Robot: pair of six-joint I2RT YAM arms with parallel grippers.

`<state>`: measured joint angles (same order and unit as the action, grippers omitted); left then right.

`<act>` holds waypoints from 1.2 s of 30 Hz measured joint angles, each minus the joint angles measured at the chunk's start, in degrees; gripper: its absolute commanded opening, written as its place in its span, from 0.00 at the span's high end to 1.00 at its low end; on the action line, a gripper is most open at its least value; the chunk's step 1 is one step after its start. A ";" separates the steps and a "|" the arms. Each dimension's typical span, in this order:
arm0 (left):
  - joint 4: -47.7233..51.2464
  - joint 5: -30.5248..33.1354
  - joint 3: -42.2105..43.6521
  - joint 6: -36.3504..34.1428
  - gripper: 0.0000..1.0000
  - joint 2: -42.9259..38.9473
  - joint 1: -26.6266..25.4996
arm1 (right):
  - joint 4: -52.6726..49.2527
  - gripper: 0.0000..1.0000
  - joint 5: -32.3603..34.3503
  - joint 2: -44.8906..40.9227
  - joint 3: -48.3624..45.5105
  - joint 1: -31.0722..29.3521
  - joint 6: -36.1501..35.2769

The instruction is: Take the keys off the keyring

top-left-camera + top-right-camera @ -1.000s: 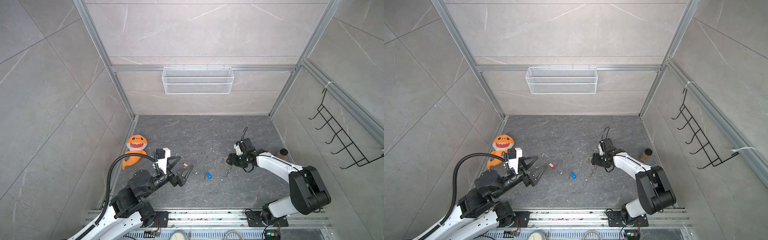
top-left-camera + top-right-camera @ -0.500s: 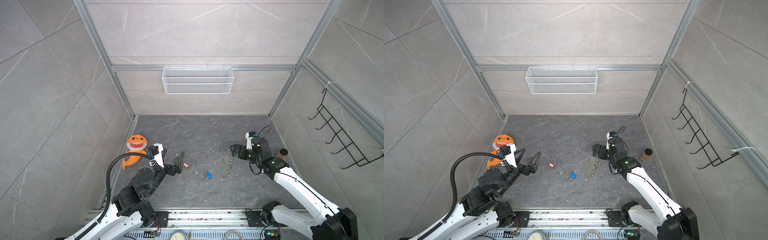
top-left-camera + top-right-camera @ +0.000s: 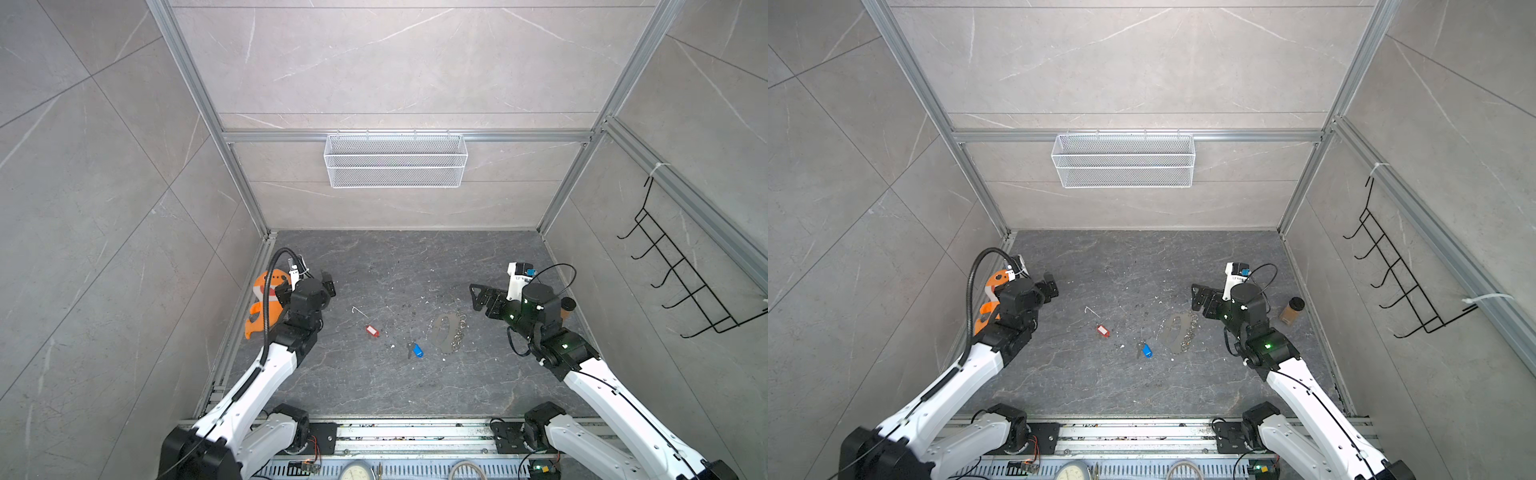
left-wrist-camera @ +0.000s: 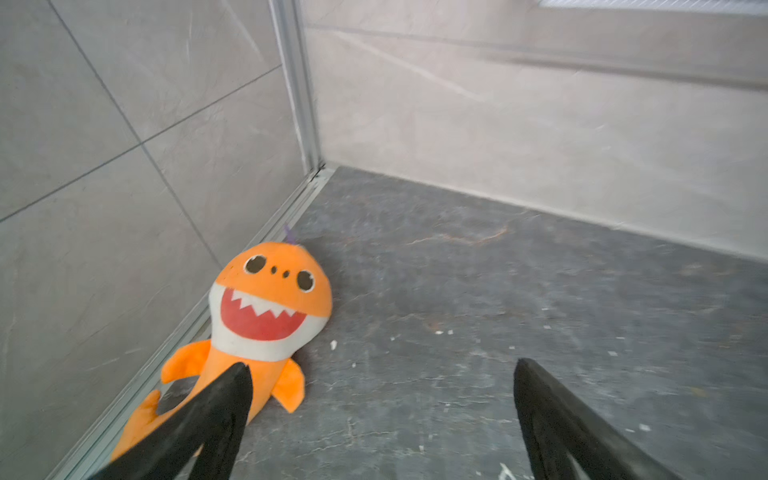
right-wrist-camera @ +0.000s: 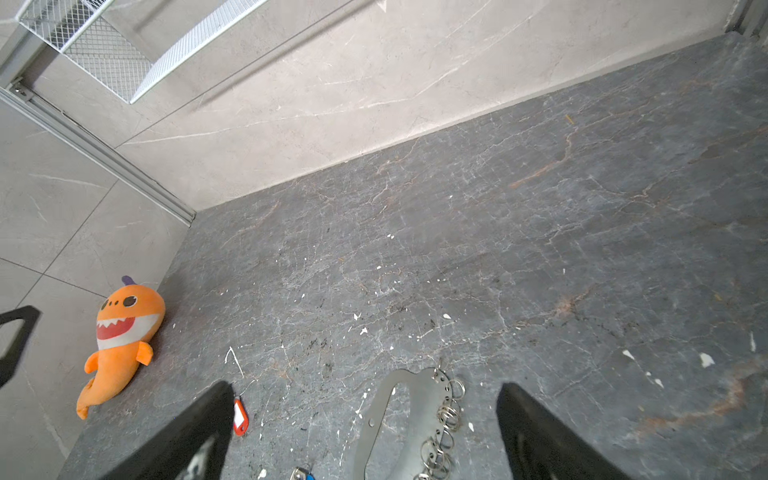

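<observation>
Keyring point(image 3: 447, 335) lies flat on the table point(image 3: 374, 386), right of centre, its strap loop beside its ring chain. Red-tagged key point(image 3: 372, 331) and blue-tagged key point(image 3: 417, 351) lie detached to its left, apart from each other. Left end effector point(image 4: 380, 370) is spread and empty, near the orange shark plush point(image 4: 270, 303). Right end effector point(image 5: 365, 387) is spread and empty, raised near the keyring.

Light was soft and even, brightest on the wall point(image 3: 395, 62) above the wire basket point(image 3: 395, 160). In the right wrist view pale shadow streaks lay beside the basket. Both top views were sharp, straight lines splaying far from the basket; the left wrist view was smeared with blur.
</observation>
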<state>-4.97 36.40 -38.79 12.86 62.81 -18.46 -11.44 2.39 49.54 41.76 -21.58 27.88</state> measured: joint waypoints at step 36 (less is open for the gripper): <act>-40.92 -23.19 19.12 -12.24 0.00 23.80 18.78 | 17.46 0.00 1.73 -7.89 -11.41 0.00 -4.24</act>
<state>-45.89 13.21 -19.66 0.62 86.61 0.32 6.02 4.12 41.65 30.35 -21.58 23.64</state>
